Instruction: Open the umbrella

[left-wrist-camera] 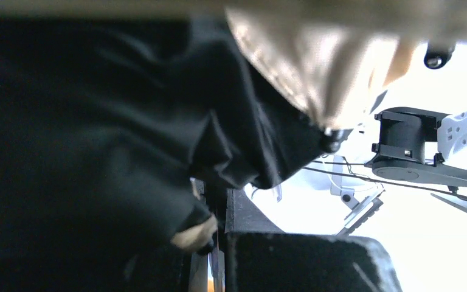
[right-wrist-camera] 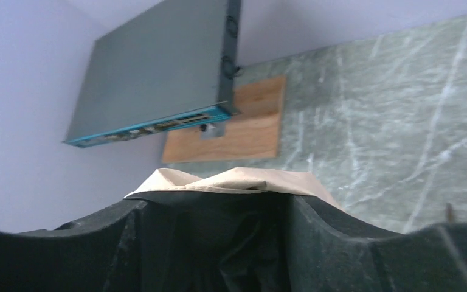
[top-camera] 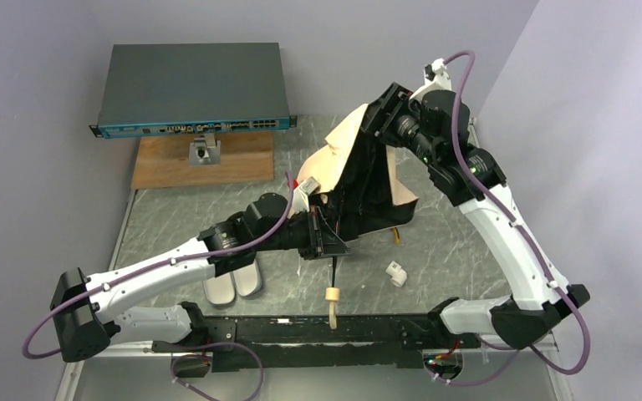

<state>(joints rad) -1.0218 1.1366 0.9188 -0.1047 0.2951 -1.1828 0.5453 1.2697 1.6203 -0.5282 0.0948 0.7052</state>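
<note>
Top view evenly bright, soft light from above, faint shadows on the table (top-camera: 447,259), left wrist view mostly dark with blurred black umbrella (left-wrist-camera: 85,134) fabric, white overexposed background at right, right wrist view soft, near fingers (right-wrist-camera: 61,255) out of focus

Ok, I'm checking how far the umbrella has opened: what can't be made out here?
Top view: the ribs of the umbrella, hidden under its bunched canopy and the right gripper.
Left wrist view: the hold of the left gripper, buried in close, blurred black fabric.
Right wrist view: whether its fingers clamp anything; fabric fills the gap.
</note>
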